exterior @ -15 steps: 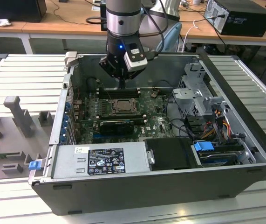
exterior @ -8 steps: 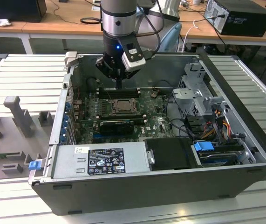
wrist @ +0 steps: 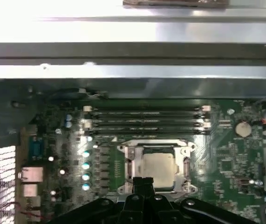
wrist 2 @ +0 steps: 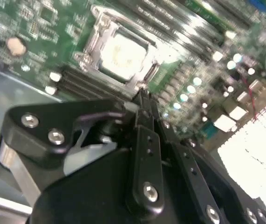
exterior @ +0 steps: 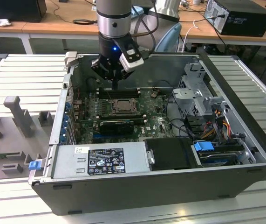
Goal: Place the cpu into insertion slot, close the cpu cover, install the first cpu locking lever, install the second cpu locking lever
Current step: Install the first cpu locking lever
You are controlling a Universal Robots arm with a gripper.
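The claw [exterior: 115,83] hangs inside the open computer case [exterior: 244,116], its 2 black fingers [wrist: 143,185] pressed together with nothing between them, tips just above the near edge of the insertion slot [wrist: 155,165] in both wrist views. The cpu [wrist 2: 122,53] already lies in that slot, its dull silver-grey top flat and level, and the cpu cover [wrist: 131,151], a thin bright metal frame with a large window, appears to lie down around it. So the placing looks done and the cover looks closed; the work seems to stand at the locking levers, though I cannot make out whether either lever is latched. A lever is thin springy wire, so catching it calls for a fine, well-aimed tip. The green motherboard [wrist: 226,158] is crowded with small parts, and 4 long black memory slots [wrist: 144,119] run just beside the socket.
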